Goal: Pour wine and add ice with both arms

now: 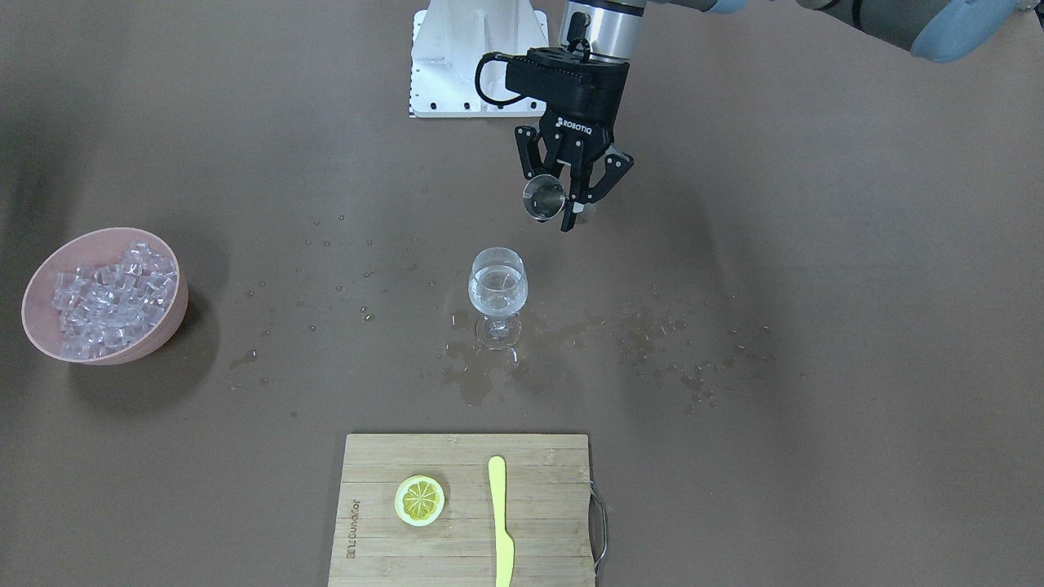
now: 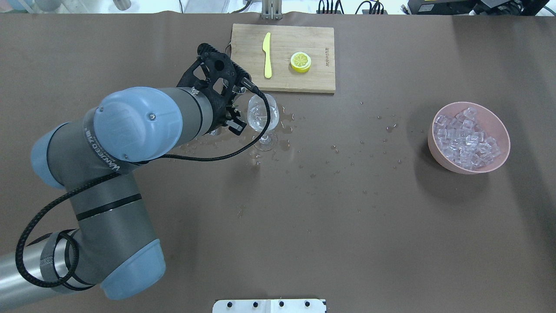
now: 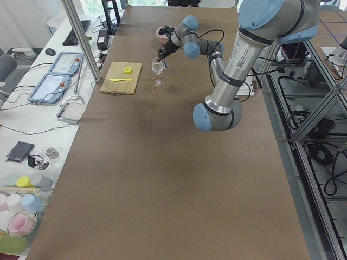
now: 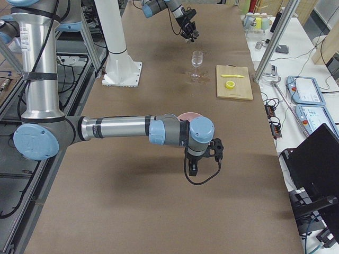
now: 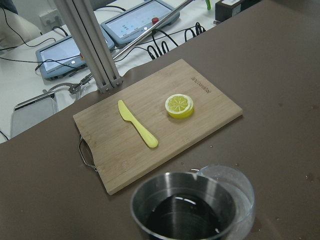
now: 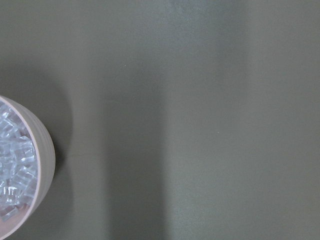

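My left gripper (image 1: 564, 200) is shut on a small metal cup (image 1: 542, 200), held tilted in the air just behind and above the wine glass (image 1: 497, 289). The glass stands upright mid-table with a little clear wine (image 1: 497, 300) in its bowl. In the left wrist view the cup (image 5: 185, 210) fills the bottom edge, with the glass rim (image 5: 235, 182) right beyond it. The ice (image 1: 106, 297) is a heap of small clear cubes in a pink bowl (image 1: 167, 322). My right gripper (image 4: 195, 168) hangs near that bowl; it is open.
A bamboo cutting board (image 1: 538, 530) holds a lemon slice (image 1: 420, 500) and a yellow knife (image 1: 500, 522). Wet patches and drops (image 1: 473, 371) lie around the glass's foot. The white base block (image 1: 473, 61) stands behind my left gripper. The right wrist view shows the bowl's wall (image 6: 42, 150).
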`<control>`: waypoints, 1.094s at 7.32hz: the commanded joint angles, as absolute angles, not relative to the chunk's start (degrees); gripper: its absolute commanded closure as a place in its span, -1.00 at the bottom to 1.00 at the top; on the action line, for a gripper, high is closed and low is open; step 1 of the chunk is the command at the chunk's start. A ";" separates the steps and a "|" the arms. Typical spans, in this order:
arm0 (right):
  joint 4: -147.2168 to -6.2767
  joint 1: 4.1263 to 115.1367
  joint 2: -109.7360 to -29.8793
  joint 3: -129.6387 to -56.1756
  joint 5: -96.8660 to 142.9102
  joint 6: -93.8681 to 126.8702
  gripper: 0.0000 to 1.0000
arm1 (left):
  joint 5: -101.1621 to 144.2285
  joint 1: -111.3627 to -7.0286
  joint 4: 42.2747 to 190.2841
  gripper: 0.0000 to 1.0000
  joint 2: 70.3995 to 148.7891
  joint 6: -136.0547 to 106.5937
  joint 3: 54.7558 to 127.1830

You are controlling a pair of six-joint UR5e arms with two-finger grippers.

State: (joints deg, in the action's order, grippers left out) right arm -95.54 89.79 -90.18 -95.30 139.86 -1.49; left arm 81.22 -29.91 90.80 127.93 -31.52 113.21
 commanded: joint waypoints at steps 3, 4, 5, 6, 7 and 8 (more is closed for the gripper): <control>-95.45 89.65 -89.74 -94.13 140.01 -1.58 -1.00 | 81.65 -29.88 77.11 1.00 136.05 -26.65 108.19; -95.45 89.65 -89.74 -94.13 140.01 -1.58 -1.00 | 81.65 -29.88 74.64 1.00 136.84 -24.63 108.19; -95.45 89.65 -89.74 -94.22 140.10 -1.58 -1.00 | 81.56 -29.97 71.84 1.00 137.63 -22.96 108.19; -95.36 89.65 -89.74 -94.39 140.01 -1.58 -1.00 | 81.56 -29.97 71.02 1.00 137.81 -22.59 108.11; -95.27 89.56 -89.65 -94.57 140.01 -1.58 -1.00 | 81.56 -29.97 69.28 1.00 139.38 -21.02 107.06; -95.27 89.47 -89.65 -94.57 140.01 -1.58 -1.00 | 81.48 -29.97 66.30 1.00 141.83 -20.57 105.48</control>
State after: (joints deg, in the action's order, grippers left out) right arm -95.31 89.56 -89.68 -94.49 140.02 -1.58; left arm 81.54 -29.96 69.36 139.41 -21.56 107.03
